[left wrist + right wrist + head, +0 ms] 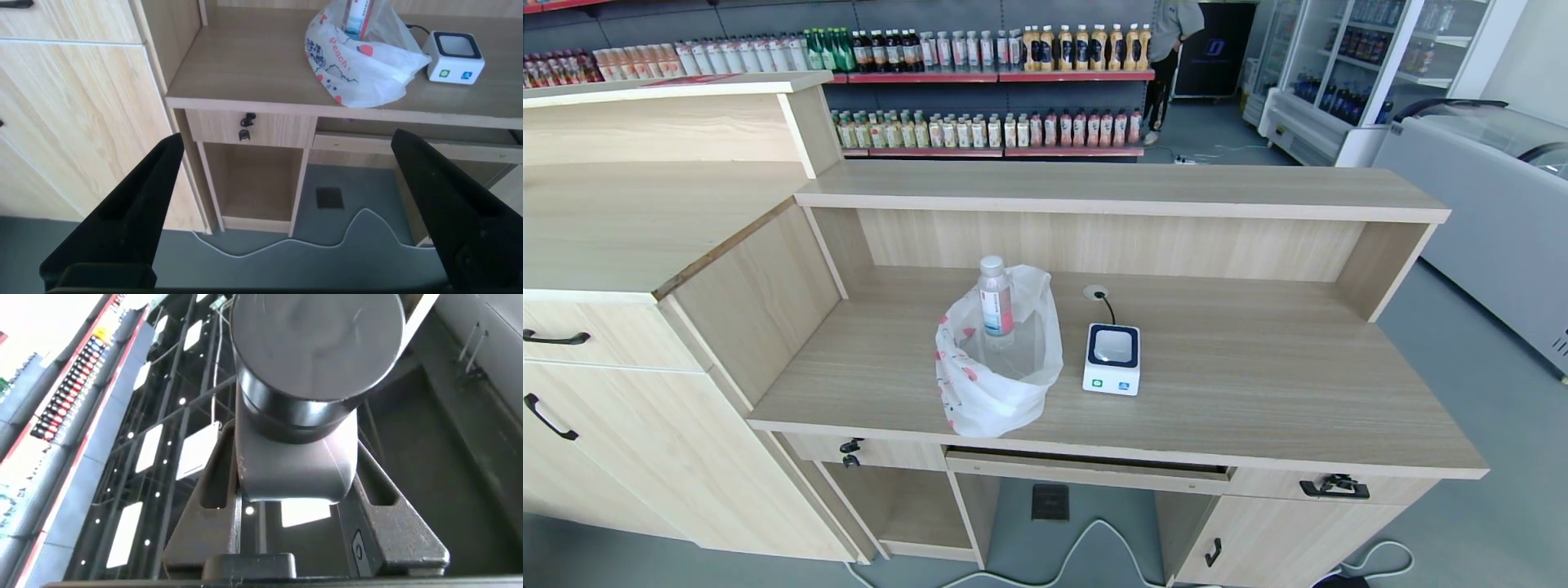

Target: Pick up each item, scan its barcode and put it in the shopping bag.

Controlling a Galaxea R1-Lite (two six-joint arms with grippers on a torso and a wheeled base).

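Left gripper (286, 135) hangs wide open and empty, high in front of the desk (1258, 384). Bottle (996, 302) stands in the bag (988, 392), just beside the scanner (1112, 358). Bagging isn't done, I think. Right gripper already holds another thing to scan.

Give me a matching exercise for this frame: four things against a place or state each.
1 bottle
2 shopping bag
3 scanner
4 left gripper

A open, in front of the counter, above its top
B on the counter, right of the shopping bag
C upright inside the shopping bag
D lying open-mouthed on the counter

Pairs: 1-C, 2-D, 3-B, 4-A
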